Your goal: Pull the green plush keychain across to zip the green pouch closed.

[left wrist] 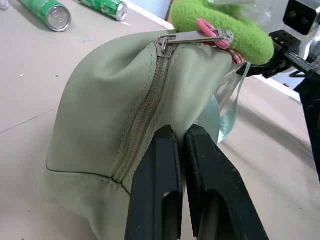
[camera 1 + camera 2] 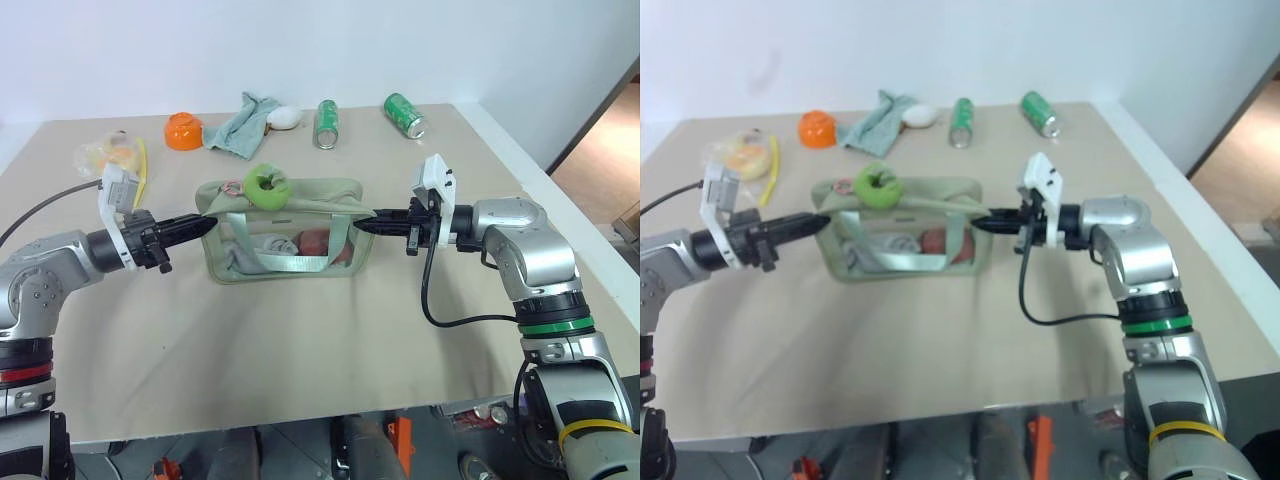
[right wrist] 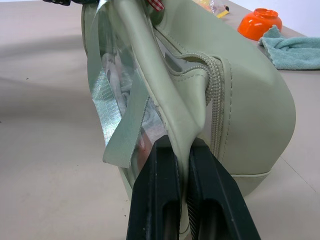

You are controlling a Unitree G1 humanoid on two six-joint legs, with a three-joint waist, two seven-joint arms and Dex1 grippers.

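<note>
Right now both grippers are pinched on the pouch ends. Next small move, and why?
Probably release the right gripper and move it to the plush keychain. Both it and the left gripper are shut on fabric at opposite ends of the pouch, while the keychain sits ungrasped near the left end, so nothing can pull the zipper across yet.

Keychain (image 2: 266,186) on pouch (image 2: 285,240); cans (image 2: 327,123) behind.

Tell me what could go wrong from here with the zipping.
Both grippers, left and right, are shut on the pouch ends, so neither is free for the keychain; releasing one end may let the pouch slide. Each pinches only a thin fold of fabric, which might slip.
</note>
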